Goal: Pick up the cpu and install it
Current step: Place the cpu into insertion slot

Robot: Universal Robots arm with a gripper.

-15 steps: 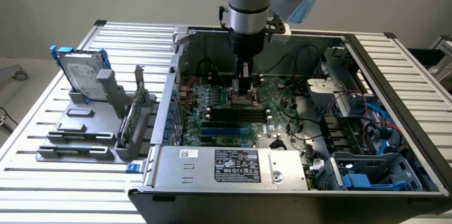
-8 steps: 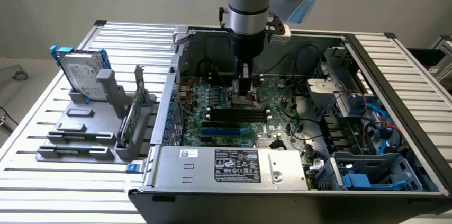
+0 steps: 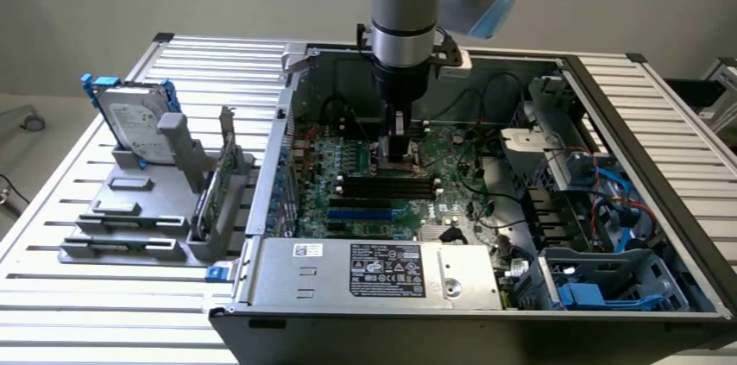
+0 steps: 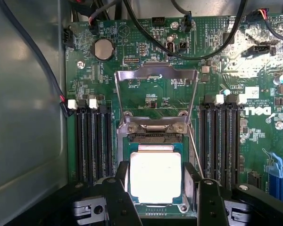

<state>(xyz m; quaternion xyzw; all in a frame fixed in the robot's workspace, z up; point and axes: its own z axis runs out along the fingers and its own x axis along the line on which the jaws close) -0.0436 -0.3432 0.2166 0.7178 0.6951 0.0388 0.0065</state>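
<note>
Nearest, gripper [image 4: 156, 175] closed on the cpu [image 4: 155, 179], black fingers [image 4: 119, 202] against two opposite edges. Held flat at the socket [image 4: 151, 137] in the middle of the motherboard [image 4: 269, 141], inside the open computer case [image 3: 285, 123], between two banks of memory slots [image 4: 92, 141]; seated or not, cannot tell. Beyond, raised metal latch plate [image 4: 132, 74], then coin battery [image 4: 104, 48] near the board's edge.

The cpu [image 4: 155, 176] is a small, flat square with a shiny silver top and a thin green edge. It is held flat and straight, silver side up, at the open socket [image 4: 153, 127] on the green board [image 4: 108, 77]. The two black fingers of the pincer [image 4: 157, 172] press on its two sides.
</note>
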